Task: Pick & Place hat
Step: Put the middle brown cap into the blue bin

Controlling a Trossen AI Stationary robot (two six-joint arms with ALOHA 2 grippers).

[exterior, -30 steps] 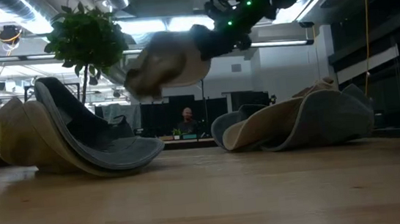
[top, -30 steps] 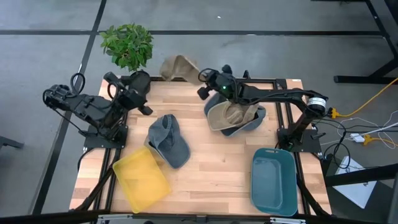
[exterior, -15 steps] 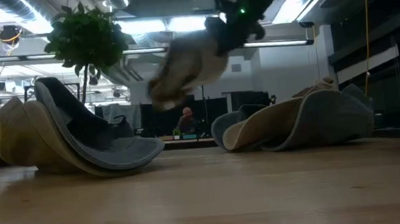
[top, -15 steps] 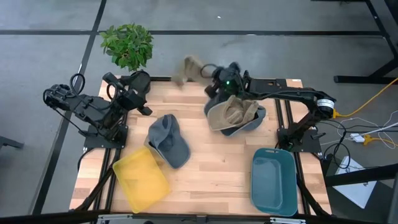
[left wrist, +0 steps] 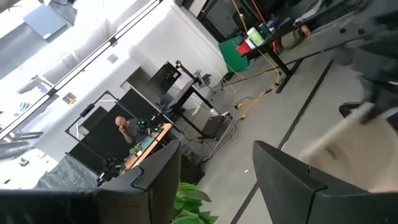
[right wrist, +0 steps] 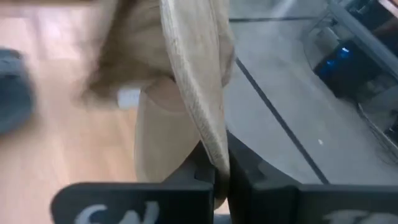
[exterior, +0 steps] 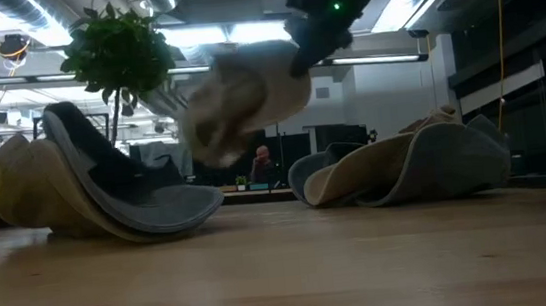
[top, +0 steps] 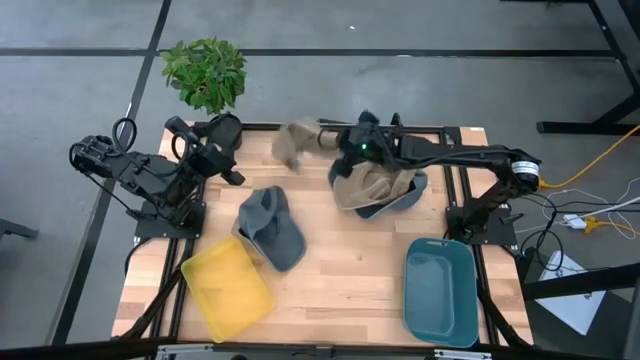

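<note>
Item one: the right gripper (top: pixel 335 140), which we are holding above the far edge of the light wooden surface (top: pixel 340 270); its fingers (right wrist: pixel 239 177) are pinching shut on the brim of a tan fabric hat (top: pixel 295 142), which is hanging clear of the surface, blurred in the low view (exterior: pixel 238 101).

Item two: the left gripper (top: pixel 232 128), which we are keeping idle over the far left corner of the surface; its fingers (left wrist: pixel 286 177) are standing apart and are gripping nothing.

Item three: a grey fabric cap with a tan lining (top: pixel 270 228), which is lying on the surface left of centre, just beside the yellow plastic bin (top: pixel 227 287) that is sitting at the near left corner.

Item four: a heap of tan and grey fabric hats (top: pixel 375 188), which is resting on the far right part of the surface, below our right arm.

Item five: a teal plastic bin (top: pixel 440 290), which is standing at the near right corner, well apart from the held hat.

Item six: a green leafy potted plant (top: pixel 205 72), which is standing on the floor beyond the far left corner.

Item seven: a person (exterior: pixel 262 162), who is sitting in the room far behind the surface.
</note>
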